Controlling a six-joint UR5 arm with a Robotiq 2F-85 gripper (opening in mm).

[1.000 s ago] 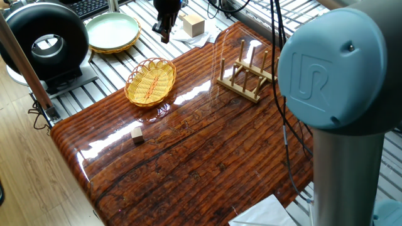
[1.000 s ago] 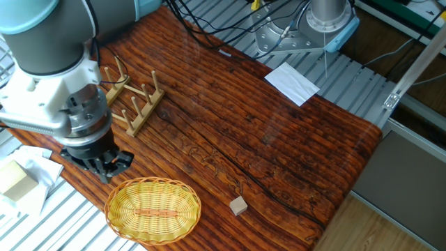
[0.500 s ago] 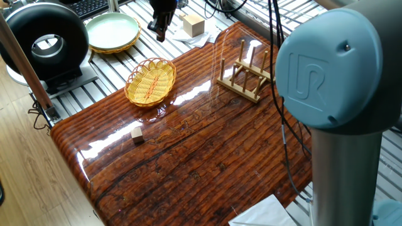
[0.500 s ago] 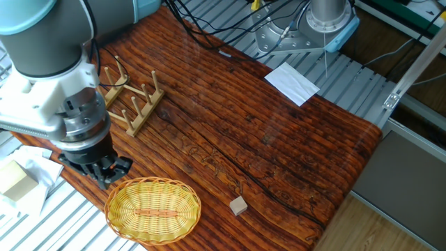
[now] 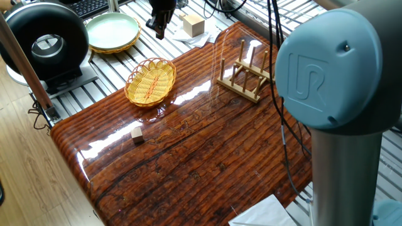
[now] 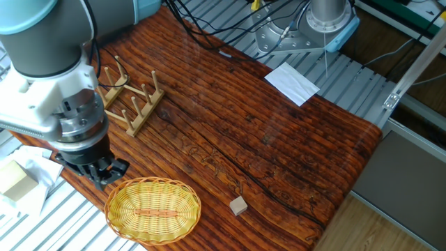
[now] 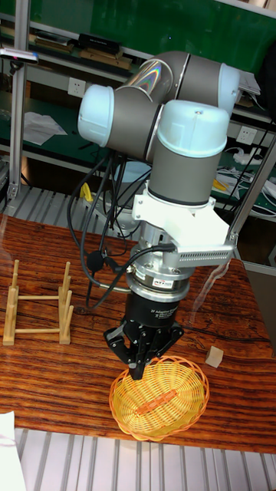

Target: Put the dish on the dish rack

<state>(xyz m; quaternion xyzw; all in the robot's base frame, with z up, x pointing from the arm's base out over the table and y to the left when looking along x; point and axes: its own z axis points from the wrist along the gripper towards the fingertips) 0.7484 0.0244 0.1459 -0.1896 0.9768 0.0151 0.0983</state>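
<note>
The bench (image 6: pixel 279 146), a glossy striped-wood slab, carries everything, and the arm (image 7: pixel 165 138) hangs over its edge by the dish; over the last second the arm has slid the tool (image 6: pixel 99 169) sideways and slightly up, from beside the dish toward a spot just above the dish's rim on the rack side, so I judge this the closing approach before a grasp, with nothing lifted yet; in the tall fixed view the tool (image 7: pixel 144 354) hovers at the rim with its fingers closed and nothing between them.

The dish (image 6: pixel 153 210), the yellow wicker oval, has not moved; it lies flat near the middle of the bench's edge, well apart from the dish rack (image 6: pixel 131 106), which stands upright and bare farther along the same edge; a small wooden block (image 6: pixel 239 205) sits near the dish on the side away from the tool, and it has stayed put as well.

The next move likely calls for opening the fingers and lowering them astride the braided rim; woven wicker gives little flat surface, so a shallow pinch could slip.
</note>
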